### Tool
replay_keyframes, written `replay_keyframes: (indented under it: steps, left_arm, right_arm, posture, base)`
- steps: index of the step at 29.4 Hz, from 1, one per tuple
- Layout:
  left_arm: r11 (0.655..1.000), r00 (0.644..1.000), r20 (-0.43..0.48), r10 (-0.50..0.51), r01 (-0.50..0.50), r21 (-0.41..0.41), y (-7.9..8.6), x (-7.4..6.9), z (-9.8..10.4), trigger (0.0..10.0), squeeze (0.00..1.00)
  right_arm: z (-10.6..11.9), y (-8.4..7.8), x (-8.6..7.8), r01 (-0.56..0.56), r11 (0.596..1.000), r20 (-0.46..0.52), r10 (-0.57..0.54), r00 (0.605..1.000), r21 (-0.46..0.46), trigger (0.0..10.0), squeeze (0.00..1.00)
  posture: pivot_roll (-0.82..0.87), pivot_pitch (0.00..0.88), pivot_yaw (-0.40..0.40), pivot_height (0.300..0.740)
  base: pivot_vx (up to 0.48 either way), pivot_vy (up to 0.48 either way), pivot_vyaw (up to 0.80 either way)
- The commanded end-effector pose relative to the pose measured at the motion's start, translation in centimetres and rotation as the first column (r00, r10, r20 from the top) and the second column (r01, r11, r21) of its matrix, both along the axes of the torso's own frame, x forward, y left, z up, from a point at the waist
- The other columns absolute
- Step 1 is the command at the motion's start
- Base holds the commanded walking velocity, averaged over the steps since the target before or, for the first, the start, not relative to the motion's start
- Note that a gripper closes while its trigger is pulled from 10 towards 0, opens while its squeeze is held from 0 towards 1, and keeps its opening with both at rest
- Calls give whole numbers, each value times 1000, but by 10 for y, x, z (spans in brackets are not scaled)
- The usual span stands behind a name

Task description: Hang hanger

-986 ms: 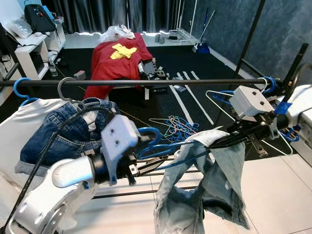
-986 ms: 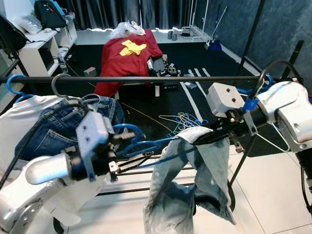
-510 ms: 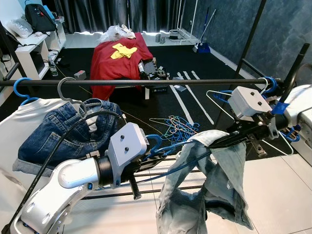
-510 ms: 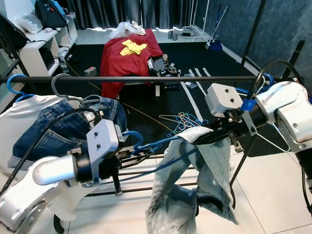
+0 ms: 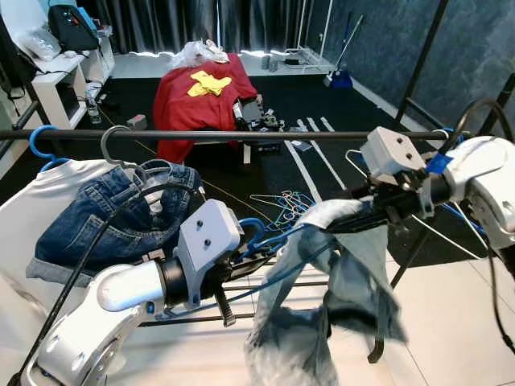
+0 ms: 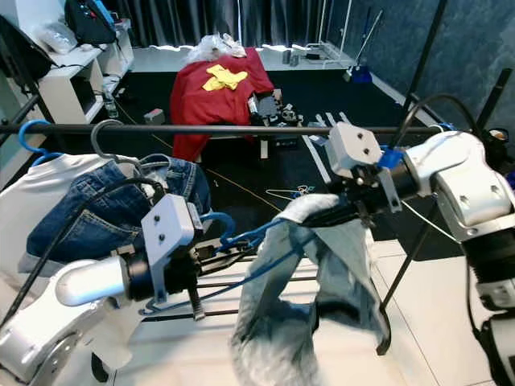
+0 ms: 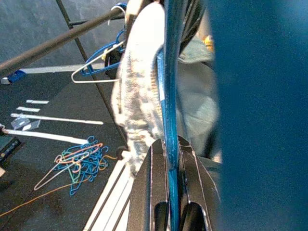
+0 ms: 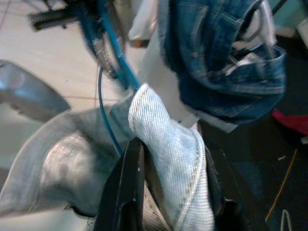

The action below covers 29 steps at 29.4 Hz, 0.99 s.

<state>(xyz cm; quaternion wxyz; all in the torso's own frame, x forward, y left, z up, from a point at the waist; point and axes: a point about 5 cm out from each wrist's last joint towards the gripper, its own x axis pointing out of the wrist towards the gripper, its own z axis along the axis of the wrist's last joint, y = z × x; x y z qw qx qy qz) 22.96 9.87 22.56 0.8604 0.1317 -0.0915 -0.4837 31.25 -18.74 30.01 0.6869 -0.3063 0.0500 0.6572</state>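
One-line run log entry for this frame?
phase: carrying, not hung | left gripper: shut on blue hanger | right gripper: shut on light jeans | rail: above, untouched

Blue hanger (image 5: 269, 241) near the frame's centre, tilted, carrying pale light-wash jeans (image 5: 322, 305) draped and hanging toward the lower middle. Pinched at its near end between the left claw's (image 7: 169, 159) fingers, below the black rail (image 5: 241, 134) crossing the upper frame.

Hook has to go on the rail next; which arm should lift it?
Left, probably: the left gripper is shut on the blue hanger near its hook, under the rail; the right gripper pinches the pale jeans.
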Motion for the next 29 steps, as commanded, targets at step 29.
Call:
replay_keyframes:
  steps: [29]
  left_arm:
    - [976,975,96,201,-191,-102,23,17,14,0,0]
  right_arm:
    - [21,-47,-5,209,950,7,-217,976,232,10000,1000]
  posture:
    - [-136,0,-55,740]
  base:
    - [0,0,0]
